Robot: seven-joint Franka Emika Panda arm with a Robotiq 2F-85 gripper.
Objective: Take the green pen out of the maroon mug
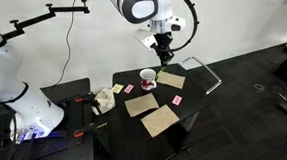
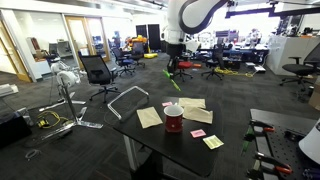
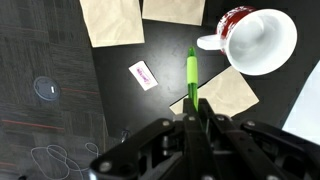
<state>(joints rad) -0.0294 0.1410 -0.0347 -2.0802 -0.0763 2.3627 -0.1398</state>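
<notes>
The green pen (image 3: 191,78) is a thin yellow-green stick held in my gripper (image 3: 190,112), whose fingers are shut on it. It hangs well above the table, clear of the maroon mug (image 3: 256,40), whose white inside looks empty in the wrist view. In both exterior views the pen (image 1: 159,69) (image 2: 169,76) sticks out below the gripper (image 1: 163,57) (image 2: 171,66). The mug (image 1: 148,79) (image 2: 174,118) stands upright on the black table, below and a little to the side of the gripper.
Flat tan cards (image 1: 160,120) (image 3: 111,20) lie on the black table (image 1: 182,112) around the mug. Small pink squares (image 3: 143,75) (image 2: 199,133) and a yellowish object (image 1: 103,100) lie there too. A metal frame (image 2: 115,103) is fixed to the table's edge, with office chairs beyond.
</notes>
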